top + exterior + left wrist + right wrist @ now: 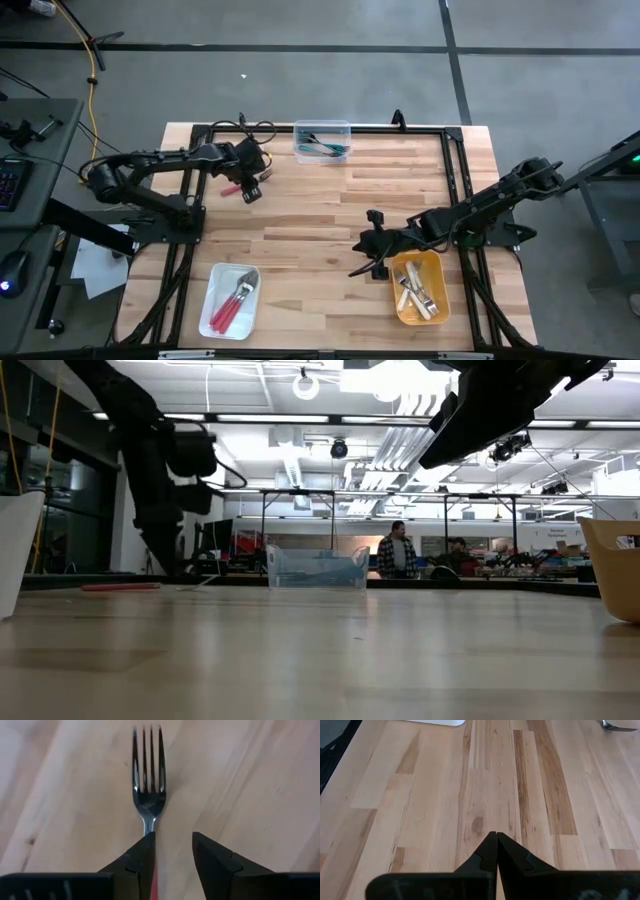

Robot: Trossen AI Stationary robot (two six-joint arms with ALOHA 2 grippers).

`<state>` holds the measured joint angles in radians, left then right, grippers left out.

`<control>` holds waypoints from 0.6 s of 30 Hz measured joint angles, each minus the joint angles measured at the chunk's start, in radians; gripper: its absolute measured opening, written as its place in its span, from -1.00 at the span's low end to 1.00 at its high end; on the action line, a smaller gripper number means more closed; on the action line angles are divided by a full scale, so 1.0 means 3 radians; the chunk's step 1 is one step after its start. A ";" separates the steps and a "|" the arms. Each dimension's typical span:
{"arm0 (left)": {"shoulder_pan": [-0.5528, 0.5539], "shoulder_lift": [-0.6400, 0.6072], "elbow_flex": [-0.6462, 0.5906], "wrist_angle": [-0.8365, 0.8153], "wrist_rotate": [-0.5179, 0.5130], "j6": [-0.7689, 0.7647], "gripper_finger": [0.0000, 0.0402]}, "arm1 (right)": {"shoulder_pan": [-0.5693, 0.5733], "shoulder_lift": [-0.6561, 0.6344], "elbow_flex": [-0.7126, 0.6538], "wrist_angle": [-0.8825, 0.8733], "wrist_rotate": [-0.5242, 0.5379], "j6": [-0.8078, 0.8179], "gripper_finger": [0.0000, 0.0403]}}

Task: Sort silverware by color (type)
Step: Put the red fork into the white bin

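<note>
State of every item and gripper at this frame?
Pink fork: flat on table, handle beside one left finger, ungripped.
Left gripper: open.
Right gripper: shut, empty.
Clear bin: teal forks.
White tray: pink forks.
Yellow bin: cream forks.

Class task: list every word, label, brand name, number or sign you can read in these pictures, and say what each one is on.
None can be read.
The trays, forks, table and arms carry no visible lettering.
In the low view, anything in the room behind the clear bin is too small and blurred to read.
</note>
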<state>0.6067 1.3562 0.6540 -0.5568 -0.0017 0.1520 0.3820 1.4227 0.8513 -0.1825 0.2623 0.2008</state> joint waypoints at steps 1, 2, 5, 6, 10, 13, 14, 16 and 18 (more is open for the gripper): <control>0.0000 0.0056 0.0010 -0.0005 0.0000 0.0021 -0.41 | 0.0000 0.0000 -0.0001 0.0000 0.0000 0.0000 -1.00; 0.0000 0.0115 0.0021 -0.0001 -0.0005 0.0049 -0.41 | 0.0000 0.0000 0.0000 0.0000 0.0000 -0.0001 -1.00; 0.0002 0.0292 0.0048 0.0005 -0.0213 0.0092 -0.41 | 0.0000 0.0000 -0.0001 0.0000 0.0000 -0.0001 -1.00; 0.0003 0.0350 0.0064 0.0006 -0.0314 0.0095 -0.41 | 0.0000 0.0000 -0.0001 0.0000 0.0000 -0.0001 -1.00; 0.0008 0.0523 0.0133 -0.0002 -0.0462 0.0101 -0.42 | 0.0000 0.0000 -0.0001 0.0000 0.0000 -0.0001 -1.00; 0.0008 0.0601 0.0171 -0.0033 -0.0420 0.0123 -0.46 | 0.0000 0.0000 0.0000 0.0000 0.0000 -0.0001 -1.00; 0.0009 0.0617 0.0184 -0.0045 -0.0397 0.0133 -0.50 | 0.0001 0.0000 -0.0001 0.0000 0.0000 -0.0001 -1.00; 0.0009 0.0625 0.0192 -0.0059 -0.0352 0.0142 -0.60 | 0.0000 0.0000 -0.0001 0.0000 0.0000 -0.0001 -1.00; 0.0013 0.0625 0.0193 -0.0078 -0.0285 0.0141 -0.75 | 0.0001 0.0000 -0.0001 -0.0001 0.0000 -0.0001 -1.00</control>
<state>0.6106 1.5437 0.7120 -0.5803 -0.0872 0.1944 0.3823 1.4227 0.8509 -0.1828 0.2623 0.2005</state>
